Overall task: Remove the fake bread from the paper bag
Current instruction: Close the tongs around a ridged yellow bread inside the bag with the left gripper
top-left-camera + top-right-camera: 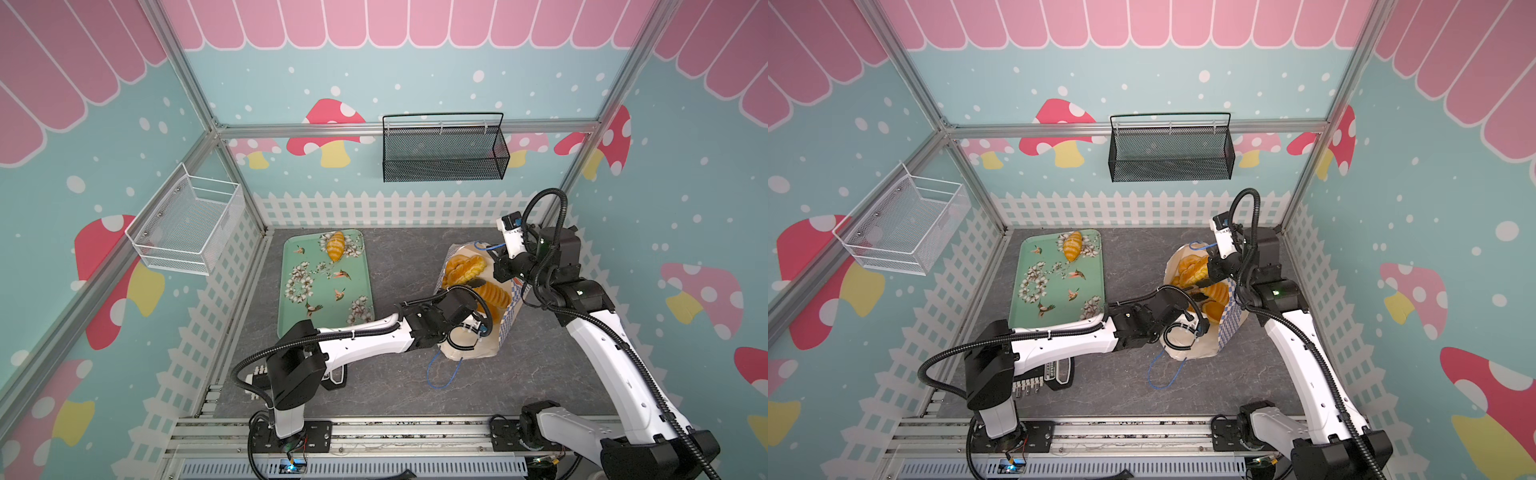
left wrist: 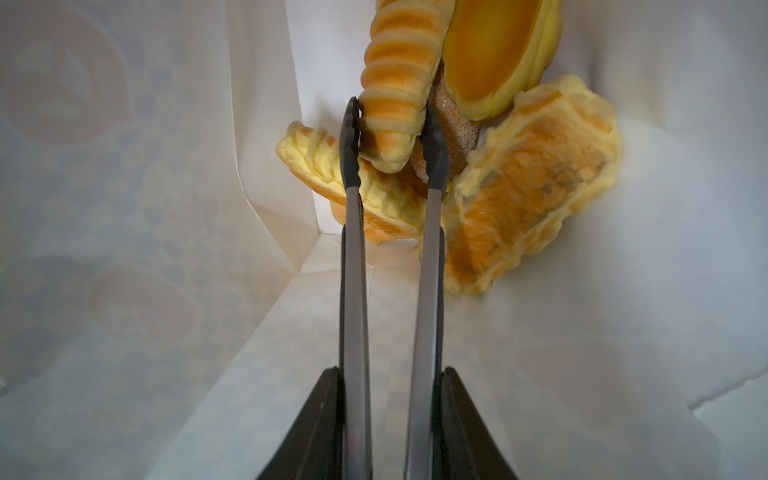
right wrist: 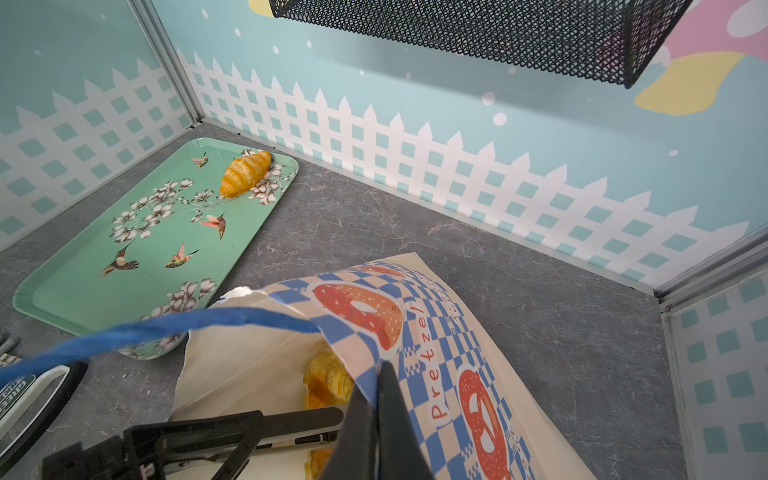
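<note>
so, paper bag (image 1: 511,316): stood on the grey table (image 1: 395,270), well to the right of the green flowered tray (image 1: 299,316), its mouth gaping upward
fake bread (image 1: 463,266): mostly still in the bag, a heap of golden pieces showing through the mouth in both top views
left gripper (image 2: 392,386): clamped on a pair of metal tongs (image 2: 353,249), its black fingers pressing the two arms from outside
tongs: reached down inside the bag; the dark tips sat on either side of a ribbed long loaf (image 2: 395,83), touching it
around the loaf: a round yellow-rimmed piece (image 2: 494,54), a flat frilled pastry (image 2: 528,183), a brown sugared one (image 2: 453,124) and a pale ridged one (image 2: 374,195), all piled in the bag's corner
right gripper (image 3: 376,415): closed, pinching the checkered rim of the bag on the far side
blue cord handle (image 3: 166,328): arched free over the mouth near the right gripper; another trailed loose on the table (image 1: 444,374)
croissant (image 1: 335,246): lay alone at the tray's far end
black mesh basket (image 1: 444,153): hung on the back wall
white wire basket (image 1: 187,224): hung on the left wall
</note>
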